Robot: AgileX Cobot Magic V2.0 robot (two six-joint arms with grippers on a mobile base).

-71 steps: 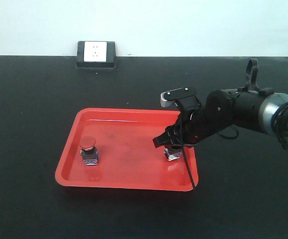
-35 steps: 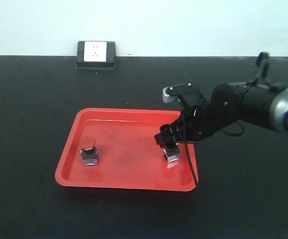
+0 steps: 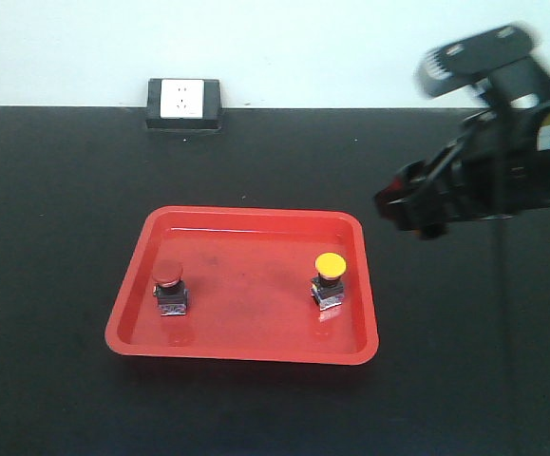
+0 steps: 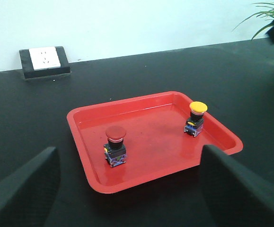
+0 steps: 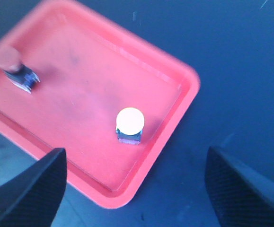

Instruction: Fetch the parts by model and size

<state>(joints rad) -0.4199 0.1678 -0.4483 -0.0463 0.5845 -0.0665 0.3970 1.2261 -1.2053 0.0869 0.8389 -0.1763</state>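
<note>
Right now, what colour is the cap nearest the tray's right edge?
Yellow cap, clearest in the left wrist view.

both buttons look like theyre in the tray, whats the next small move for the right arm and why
Probably carry the right gripper on up and away from the red tray. Its fingers are spread and empty, and it sits above and to the side of the tray. The yellow-capped switch stands upright and free near the tray's edge, and the red-capped switch stands apart from it, so nothing seems left to place.

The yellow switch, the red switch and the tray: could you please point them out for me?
Yellow switch point(image 3: 330, 263), front view, on its cap.
Red switch point(image 3: 167, 276), front view, on its cap.
Tray point(image 3: 246, 276), front view, on its bare floor.
</note>
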